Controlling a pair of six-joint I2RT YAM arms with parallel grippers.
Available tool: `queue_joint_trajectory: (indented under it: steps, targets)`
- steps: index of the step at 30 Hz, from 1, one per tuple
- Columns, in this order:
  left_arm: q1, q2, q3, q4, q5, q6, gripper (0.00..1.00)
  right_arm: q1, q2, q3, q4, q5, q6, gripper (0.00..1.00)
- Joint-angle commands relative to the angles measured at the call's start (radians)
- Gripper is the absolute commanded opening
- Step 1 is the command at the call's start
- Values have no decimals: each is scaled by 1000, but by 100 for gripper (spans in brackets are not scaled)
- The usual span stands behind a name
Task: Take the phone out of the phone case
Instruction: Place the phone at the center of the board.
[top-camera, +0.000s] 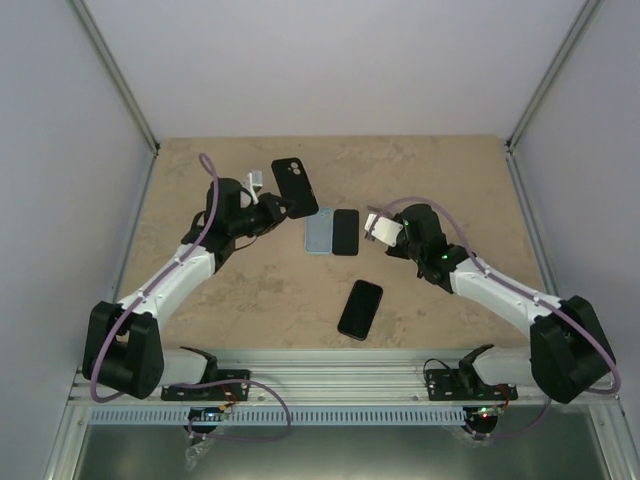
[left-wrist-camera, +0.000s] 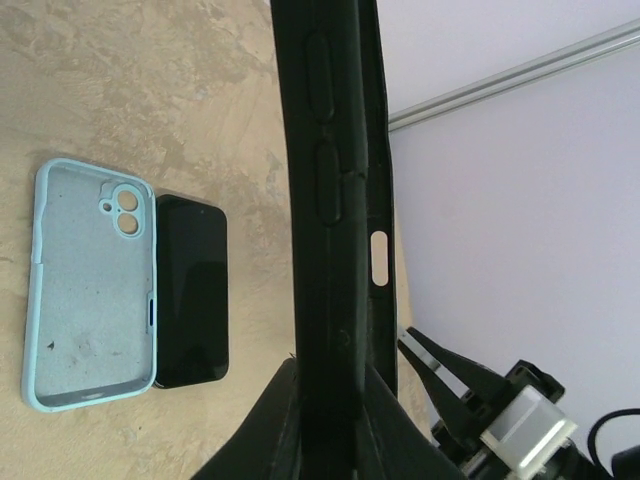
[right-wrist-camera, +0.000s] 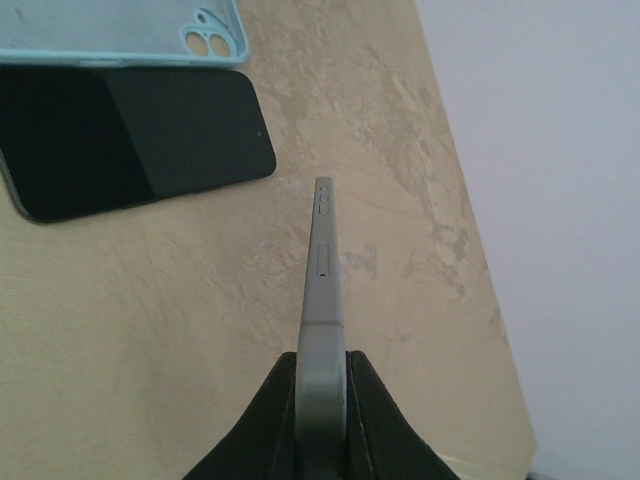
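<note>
Two hands each hold one thing. The left hand is clamped on the black case above the table. The right hand, well apart, is clamped on the phone.

In the left wrist view the black case stands edge-on and runs off the top edge. Its inside is hidden, so its contents cannot be told. The left gripper is cut by the bottom edge. In the right wrist view the grey phone shows only its thin side, and the right gripper is cropped below. The light blue case is cut by the top edge, and the black phone by the left.
</note>
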Motion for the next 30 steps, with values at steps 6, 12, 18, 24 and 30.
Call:
queue_joint_trajectory:
  steps: [6,12,18,24,30]
  targets:
    - [14,1,15,14,-6,3,0,-1,119,-14,255,86,-121,1]
    - [16,8,17,18,-3,-1,0,1,178,-35,303,93,-129,1]
    - [16,9,18,17,-1,-3,0,10,218,-50,342,100,-118,1]
    - [16,6,14,21,1,-7,0,25,250,-69,384,114,-115,9]
    - [16,5,9,26,7,-17,0,56,270,-84,380,126,-101,14]
